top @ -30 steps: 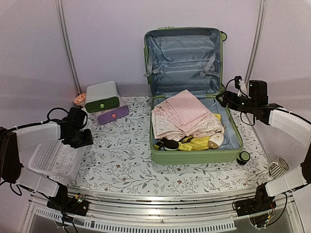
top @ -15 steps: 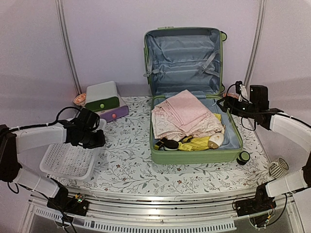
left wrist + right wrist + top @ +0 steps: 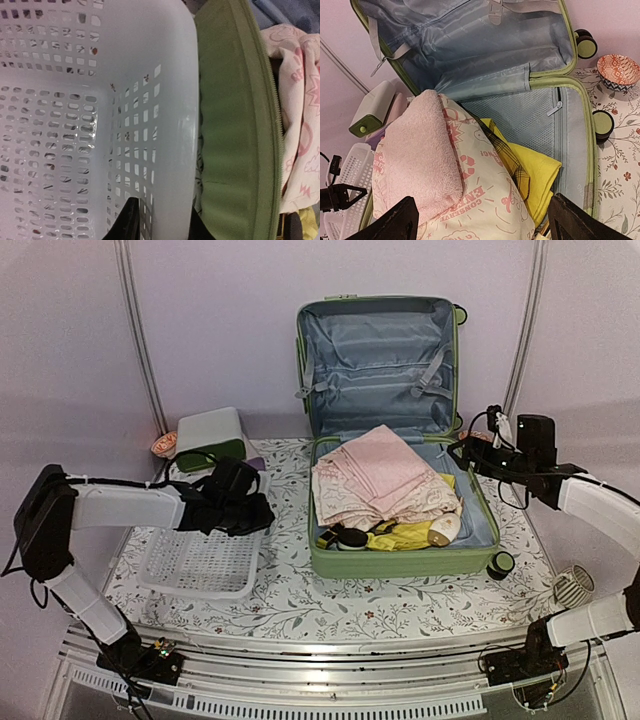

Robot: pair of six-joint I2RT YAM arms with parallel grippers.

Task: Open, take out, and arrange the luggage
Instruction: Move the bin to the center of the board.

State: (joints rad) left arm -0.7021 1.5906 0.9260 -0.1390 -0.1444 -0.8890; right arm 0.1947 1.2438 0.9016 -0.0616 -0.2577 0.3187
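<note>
The luggage lies open in the middle of the table, its lid upright against the back wall. Inside are a pink towel on a printed cream cloth, a yellow garment and small items at the front. My left gripper is shut on the right wall of a white perforated basket. In the left wrist view the basket stands close beside the luggage's green shell, one finger on each side of its wall. My right gripper hangs open at the luggage's right rim, and the right wrist view shows it above the clothes.
A white-and-green drawer box stands behind the basket, with a purple item mostly hidden. Next to the luggage's rear wheel sits an orange patterned bowl. A small white slotted object lies near the right front edge.
My left arm has swung right with the basket, from the table's left edge to just beside the luggage, and its jaws have narrowed onto the basket wall. The right arm has barely shifted.
</note>
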